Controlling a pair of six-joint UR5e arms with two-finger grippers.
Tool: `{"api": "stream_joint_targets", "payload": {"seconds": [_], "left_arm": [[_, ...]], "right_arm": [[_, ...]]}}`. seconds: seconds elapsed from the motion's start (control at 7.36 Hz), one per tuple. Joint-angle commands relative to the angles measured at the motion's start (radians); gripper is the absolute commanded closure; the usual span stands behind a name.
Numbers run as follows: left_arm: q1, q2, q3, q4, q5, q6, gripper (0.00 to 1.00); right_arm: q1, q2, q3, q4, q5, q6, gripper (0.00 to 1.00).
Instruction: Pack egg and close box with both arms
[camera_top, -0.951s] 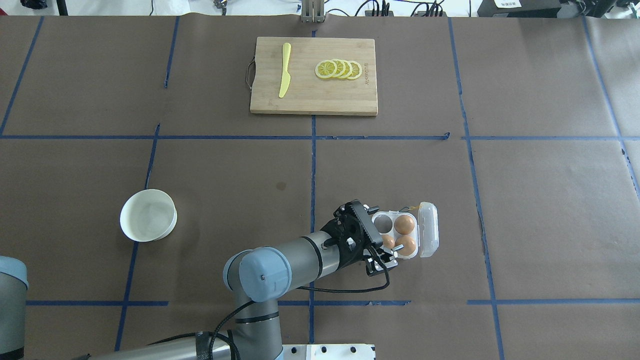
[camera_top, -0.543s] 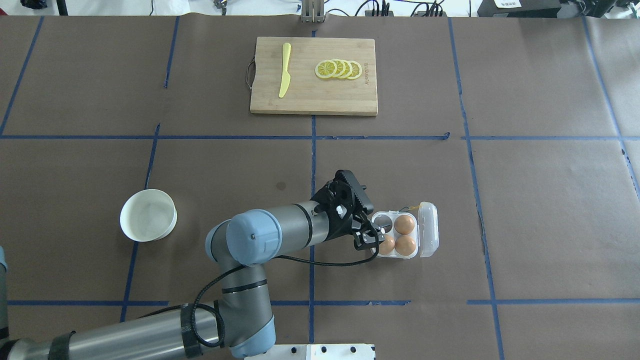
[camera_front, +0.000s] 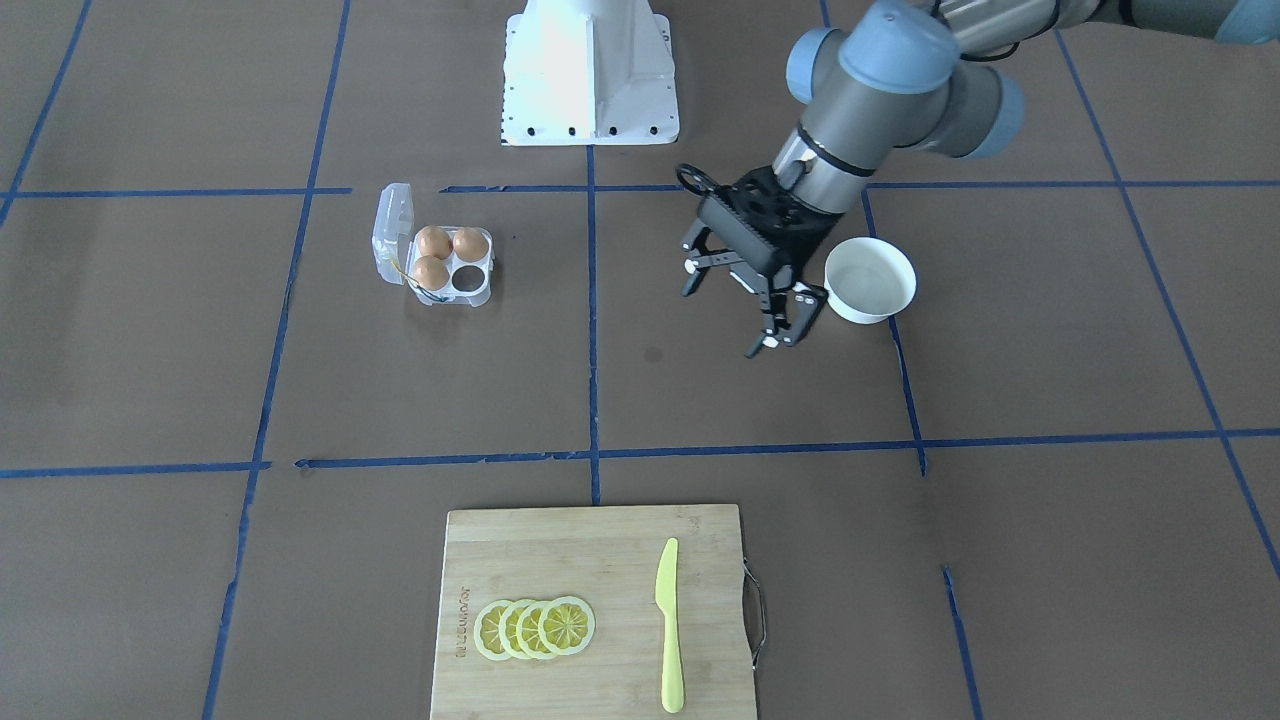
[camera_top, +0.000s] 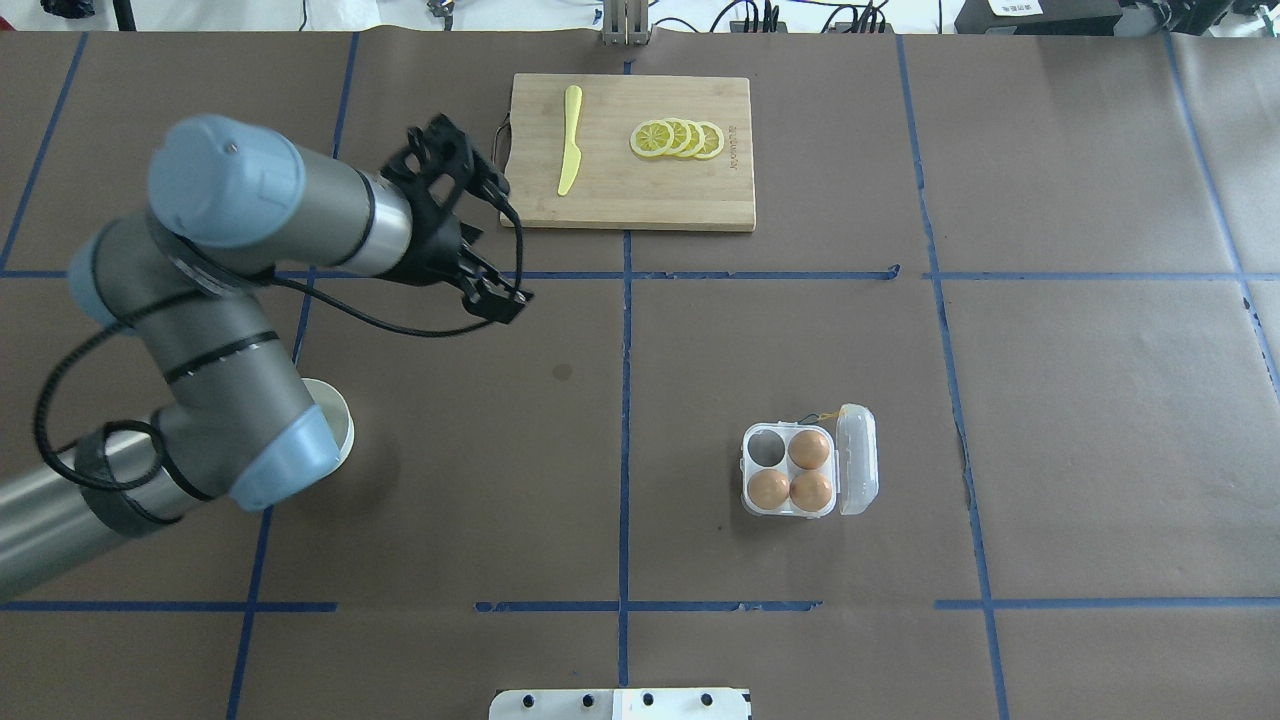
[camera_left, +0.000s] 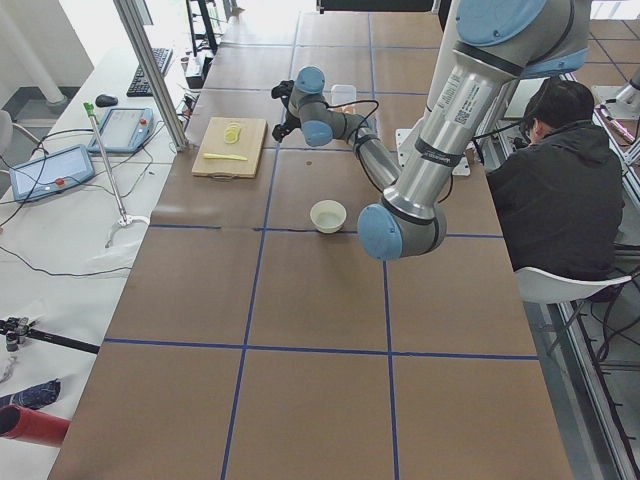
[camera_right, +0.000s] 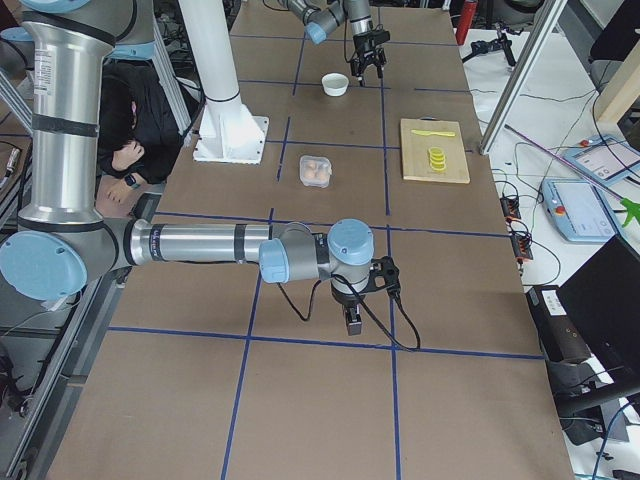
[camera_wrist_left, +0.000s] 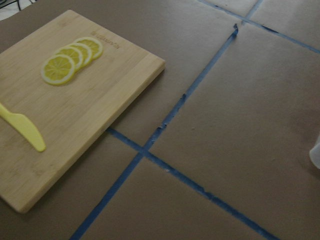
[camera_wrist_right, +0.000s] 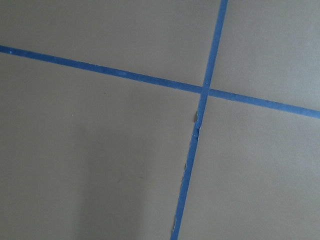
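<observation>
Packing looks finished: three eggs (camera_top: 809, 449) sit in the box (camera_top: 766, 448), the fourth cup is bare, and the bowl (camera_front: 872, 278) shows nothing inside. So the step in hand is, I judge, closing the lid (camera_top: 858, 458), and both arms must come in for it. The box lies on the robot's right of the centre line, in the near half of the table, with the lid standing open along its right side. The left gripper (camera_front: 730, 312) hangs high near the cutting board, well apart from the box, jaws spread wide and holding nothing. The right gripper (camera_right: 352, 322) shows only in the right side view, pointing down at bare table, and whether it is open I cannot tell. To do it well, brace the wall opposite the hinge low with one gripper. The light box would likely slide otherwise. Then fold the lid over from behind with the other and press its free edge gently (thin clear plastic flexes). The eggs are smooth, orange-brown and alike — keep the fingers off them.
</observation>
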Motion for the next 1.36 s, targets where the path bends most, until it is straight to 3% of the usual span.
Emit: {"api": "stream_joint_targets", "payload": {"seconds": [0.0,0.27,0.54,0.81,1.09,1.22], "left_arm": [[-0.191,0.135,-0.084,0.139,-0.027,0.069,0.0],[-0.355,0.33,-0.061,0.142,-0.079,0.232,0.0],[-0.552,0.391,0.079,0.182,-0.101,0.363,0.0],[-0.712,0.459,0.139,0.265,-0.113,0.466,0.0],[-0.838,0.549,0.133,0.352,-0.357,0.503,0.0],[-0.869,0.571,0.112,0.36,-0.381,0.552,0.0]], "right_arm": [[0.001,0.001,-0.002,0.0,-0.004,-0.001,0.0],[-0.001,0.001,-0.002,-0.001,-0.003,0.001,0.0],[-0.001,0.009,0.0,0.0,-0.003,-0.002,0.0],[-0.001,0.02,0.006,0.002,-0.003,0.001,0.0],[-0.001,0.041,0.023,0.002,-0.003,0.001,0.0],[-0.002,0.046,0.029,0.002,-0.003,0.001,0.0]]}}
